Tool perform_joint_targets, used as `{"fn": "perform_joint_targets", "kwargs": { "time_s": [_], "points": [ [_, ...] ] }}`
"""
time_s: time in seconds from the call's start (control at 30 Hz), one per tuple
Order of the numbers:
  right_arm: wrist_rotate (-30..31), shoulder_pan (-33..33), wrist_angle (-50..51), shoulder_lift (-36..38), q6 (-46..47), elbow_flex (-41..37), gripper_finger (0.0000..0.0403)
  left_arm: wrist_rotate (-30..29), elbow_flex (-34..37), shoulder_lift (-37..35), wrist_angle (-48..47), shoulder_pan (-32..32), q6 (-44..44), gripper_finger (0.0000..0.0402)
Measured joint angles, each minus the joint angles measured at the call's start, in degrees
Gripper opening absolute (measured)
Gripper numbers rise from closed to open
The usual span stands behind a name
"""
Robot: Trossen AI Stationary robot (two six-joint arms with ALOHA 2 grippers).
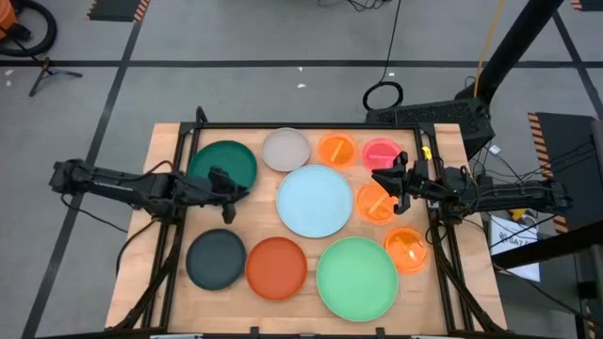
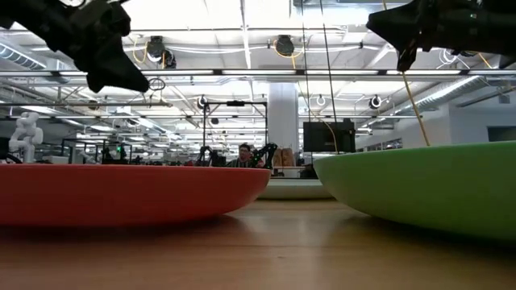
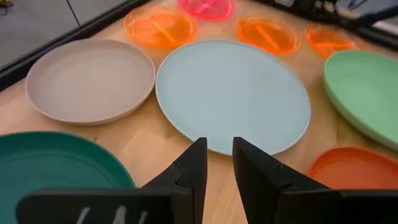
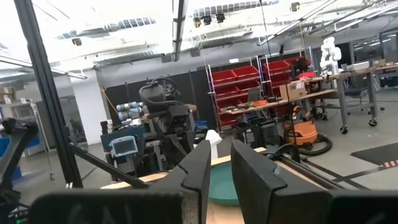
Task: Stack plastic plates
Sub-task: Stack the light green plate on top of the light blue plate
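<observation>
Several plastic plates lie flat on the wooden table: dark green (image 1: 222,162), beige (image 1: 285,149), light blue (image 1: 315,200), light green (image 1: 357,277), rust-orange (image 1: 276,266), dark grey (image 1: 216,259), a pink divided one (image 1: 382,153) and three small translucent orange ones (image 1: 336,149) (image 1: 375,201) (image 1: 406,249). My left gripper (image 1: 231,184) hangs above the dark green plate's near right rim, slanting down toward the light blue plate (image 3: 233,93), its fingers (image 3: 217,144) a narrow gap apart and empty. My right gripper (image 1: 382,181) hovers above the middle orange plate, fingers (image 4: 220,148) slightly apart and empty.
A black frame (image 1: 283,126) runs along the table's far edge and down both sides. Bare wood (image 1: 250,221) shows between the plates. In the low view the rust-orange (image 2: 121,193) and light green (image 2: 427,185) plates fill the foreground; a person (image 2: 244,153) sits far behind.
</observation>
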State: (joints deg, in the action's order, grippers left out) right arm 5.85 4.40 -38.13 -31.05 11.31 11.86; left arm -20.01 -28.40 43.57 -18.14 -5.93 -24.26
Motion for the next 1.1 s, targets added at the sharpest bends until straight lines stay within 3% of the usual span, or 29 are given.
{"fn": "perform_joint_targets", "kwargs": {
  "time_s": [0.27, 0.33, 0.63, 0.87, 1.1],
  "points": [
    [-0.09, -0.01, -0.50, -0.36, 5.74, 0.00, 0.0057, 3.42, -0.04, 8.00, 8.97, -2.53, 0.03, 0.0083],
    [-2.43, -0.35, -0.66, -0.76, 5.87, 0.00, 0.0057, 3.51, -0.05, 9.99, 12.59, -4.10, 0.04, 0.0083],
    [-5.93, -7.56, -4.22, -6.30, -1.86, 2.71, 0.0057, 3.67, -0.07, 20.04, 30.95, -9.25, -1.39, 0.0083],
    [-5.93, -12.97, 9.32, -10.11, -7.74, 11.45, 0.0057, 3.67, -1.59, 29.27, 41.99, -9.97, -1.93, 0.0083],
    [-4.03, -16.97, 21.14, -10.43, -10.44, 16.28, 0.0057, 5.12, -12.49, 38.79, 35.88, -10.40, -1.67, 0.0083]
  ]
}}
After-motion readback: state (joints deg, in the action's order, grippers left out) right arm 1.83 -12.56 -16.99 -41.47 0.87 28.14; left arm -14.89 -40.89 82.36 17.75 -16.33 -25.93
